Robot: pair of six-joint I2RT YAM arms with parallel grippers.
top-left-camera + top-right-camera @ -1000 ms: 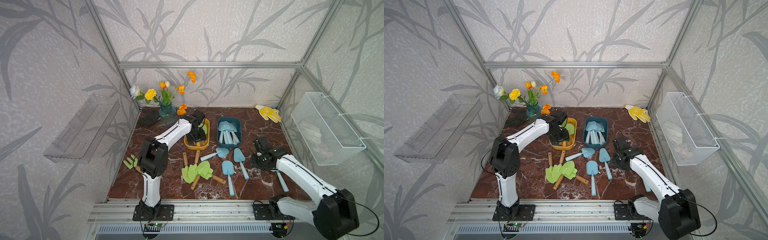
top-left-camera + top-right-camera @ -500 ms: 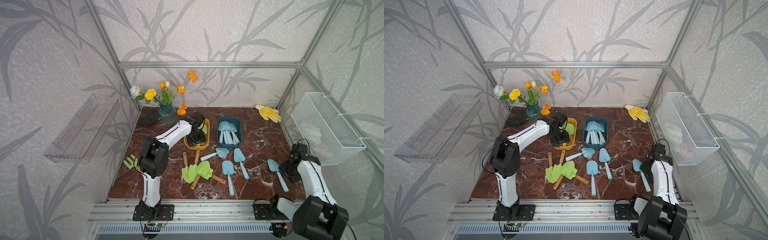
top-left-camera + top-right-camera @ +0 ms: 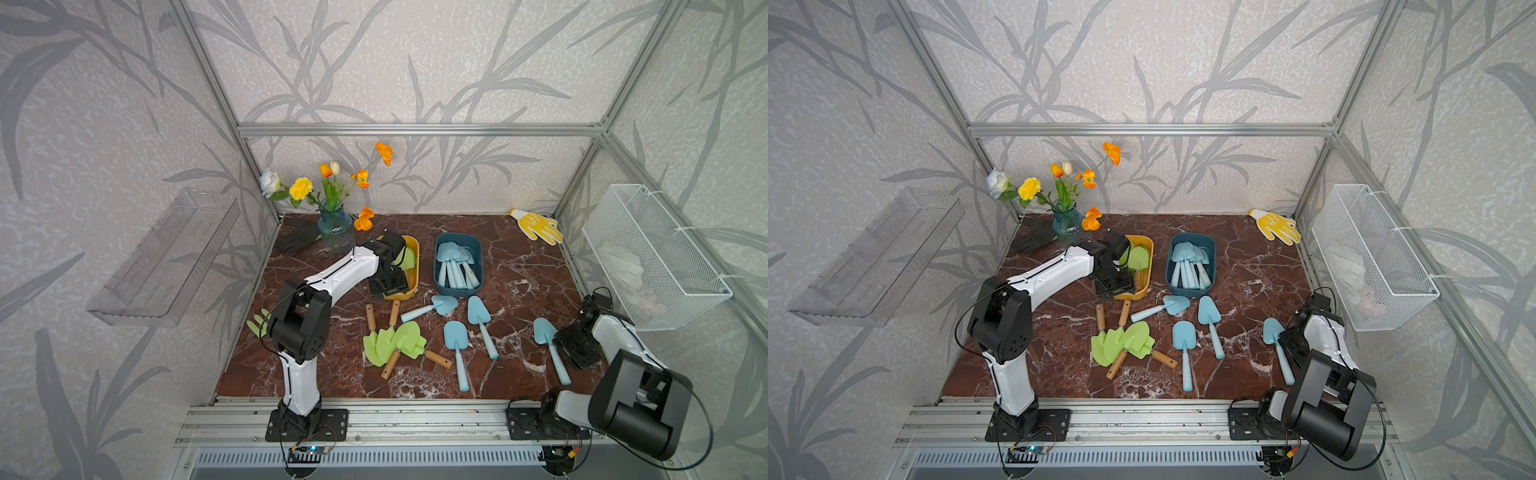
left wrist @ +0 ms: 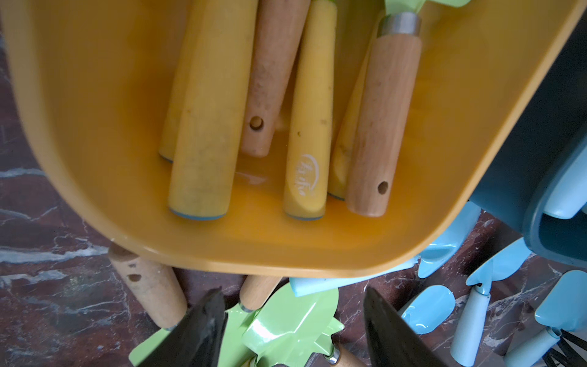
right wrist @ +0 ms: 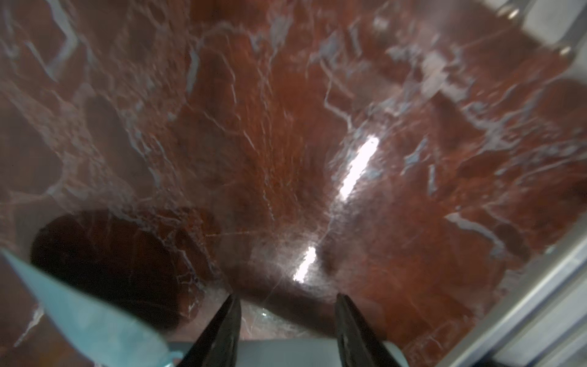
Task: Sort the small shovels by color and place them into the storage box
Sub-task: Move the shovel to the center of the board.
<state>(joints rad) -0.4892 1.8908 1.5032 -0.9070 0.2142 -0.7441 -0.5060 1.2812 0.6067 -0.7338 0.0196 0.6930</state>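
**Four blue and four green shovels loose, two boxes part filled**

Closest to me, the right gripper [image 3: 575, 347] hangs low over the marble table [image 3: 519, 270]. Its two fingers [image 5: 222, 330] stand apart with nothing clamped between them, though the wrist view is blurred. Just beside it lies one blue shovel [image 3: 547, 345], blade pointing away.

Toward the middle lie three more loose blue shovels [image 3: 457, 353], well apart from the first, which makes four in all. Left of those is a heap of four green shovels [image 3: 399, 340] with wooden handles, their blades overlapping. A single green fork [image 3: 257, 322] lies half hidden behind the left arm.

Further back, two boxes stand side by side. The yellow box [image 3: 417, 266] holds green shovels, and the wrist view shows several handles [image 4: 384, 127] lying together in it. The left gripper [image 3: 388, 282] hovers over its near end, fingers spread and empty. The blue box [image 3: 457, 292] holds a bundle of blue shovels too overlapped to count.

At the back are one glass vase [image 3: 336, 235] of flowers, one black glove [image 3: 299, 237] and one yellow glove [image 3: 536, 226]. One wire basket [image 3: 652, 257] hangs on the right wall and one clear shelf [image 3: 166, 257] on the left.
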